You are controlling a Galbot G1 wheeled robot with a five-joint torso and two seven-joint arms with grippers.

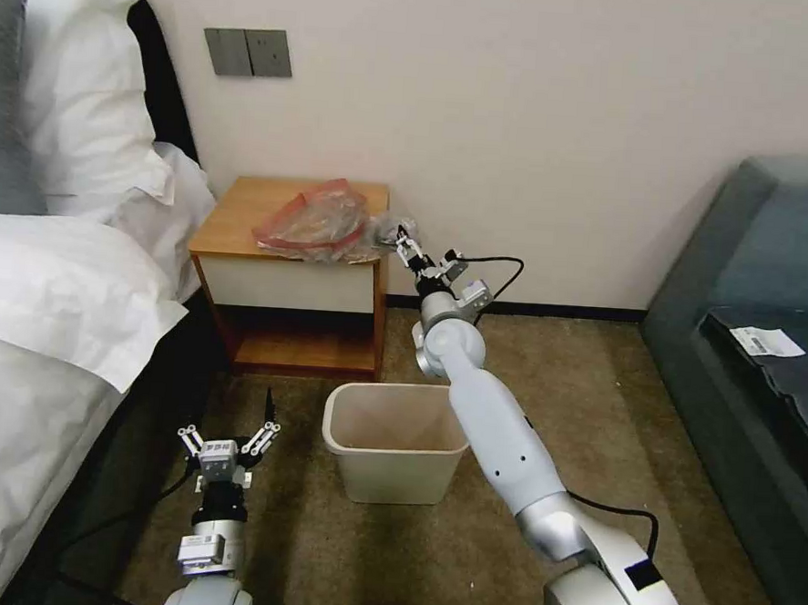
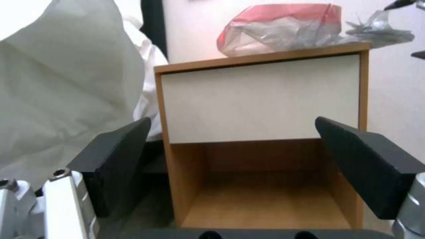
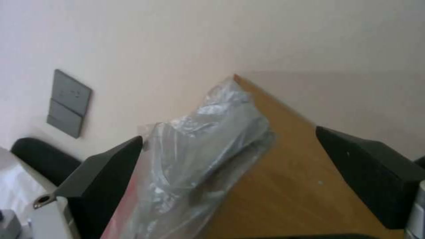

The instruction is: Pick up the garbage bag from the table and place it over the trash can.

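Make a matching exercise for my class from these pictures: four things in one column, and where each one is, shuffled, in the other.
Things:
1. garbage bag
2. trash can
3. right gripper
4. left gripper

Places:
A. low, beside the bed
B. on the floor in front of the table
C. on the table top
D. at the table's right edge, by the bag's bunched end

Pairs: 1-C, 2-B, 3-D, 4-A

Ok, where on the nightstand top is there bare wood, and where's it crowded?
The garbage bag crowds the middle and right of the table, its bunched end overhanging the right edge, where the open right gripper sits. Bare wood: a strip along the left edge and back-left corner. The left gripper is parked low, beside the bed.
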